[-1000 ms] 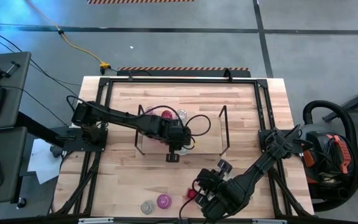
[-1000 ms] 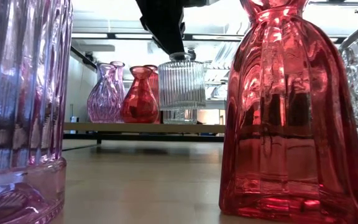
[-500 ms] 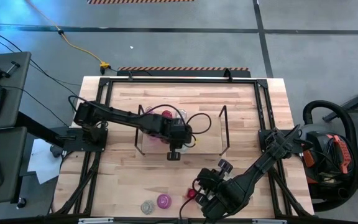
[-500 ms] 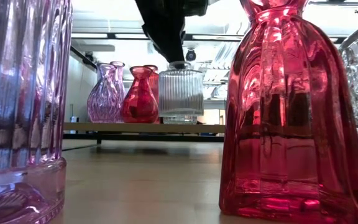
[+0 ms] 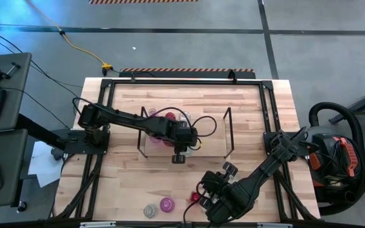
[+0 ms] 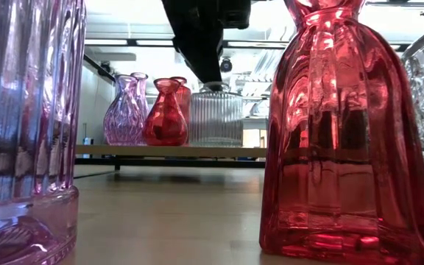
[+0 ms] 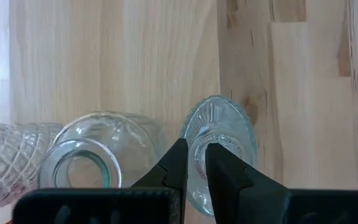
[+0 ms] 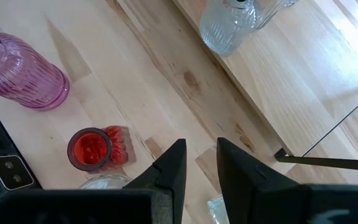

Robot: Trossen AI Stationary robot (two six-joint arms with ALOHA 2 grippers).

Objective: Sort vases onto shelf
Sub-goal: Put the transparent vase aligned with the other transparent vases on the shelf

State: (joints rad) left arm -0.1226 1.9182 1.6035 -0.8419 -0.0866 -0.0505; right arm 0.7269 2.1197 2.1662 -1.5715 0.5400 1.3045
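The shelf stands mid-table. On it, in the low view, are a pink vase, a red vase and a clear ribbed vase whose base is down at the board. My left gripper is over the shelf's near side, shut on that clear vase. A clear smooth vase stands right beside it. My right gripper hangs open above the table's near edge, over a red vase, touching nothing. My left gripper pinches the mouth rim of the clear ribbed vase between its two fingers; one finger looks to be inside the mouth and the other outside. The fingers come steeply from above. The vase is upright, its base at the shelf board.
At the near edge stand a clear vase, a pink vase and a red vase; they fill the low view's foreground. The shelf's dark wire end frames rise at both ends. Bare wood lies between shelf and near vases.
My left gripper has gone down over the shelf, still shut on the clear ribbed vase. The vase hung clear above the board a second ago; it has sunk upright until its base is at the board, beside the red vase.
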